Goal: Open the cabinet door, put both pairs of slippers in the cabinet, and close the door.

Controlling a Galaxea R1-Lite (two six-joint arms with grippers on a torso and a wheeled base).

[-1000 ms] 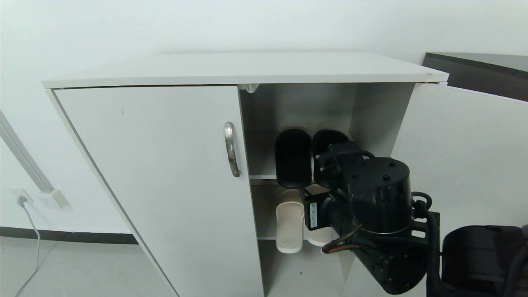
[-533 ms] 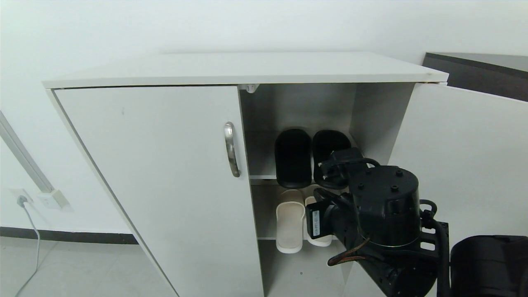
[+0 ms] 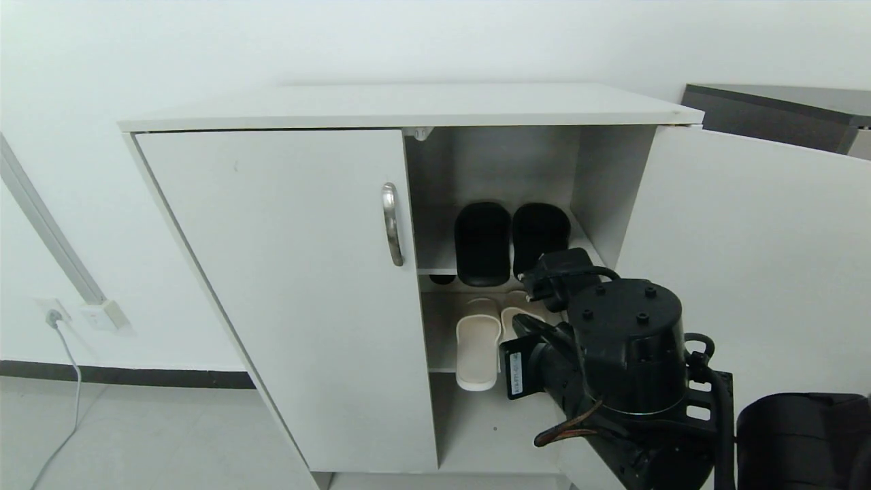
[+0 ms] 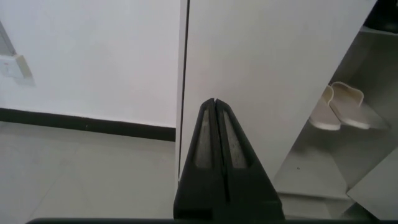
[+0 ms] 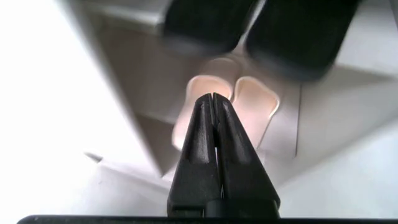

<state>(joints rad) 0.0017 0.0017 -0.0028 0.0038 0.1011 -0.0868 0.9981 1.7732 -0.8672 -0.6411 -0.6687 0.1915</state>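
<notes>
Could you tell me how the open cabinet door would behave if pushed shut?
The open door is a broad flat panel hung at the right edge of the cabinet, so it should probably swing as one rigid piece. Its smooth face may let the right gripper slide.

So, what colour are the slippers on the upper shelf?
Black slippers; head view shows them best.

You can read no text; the white label (image 3: 515, 371) on the right arm (image 3: 626, 347) carries print too small.
</notes>
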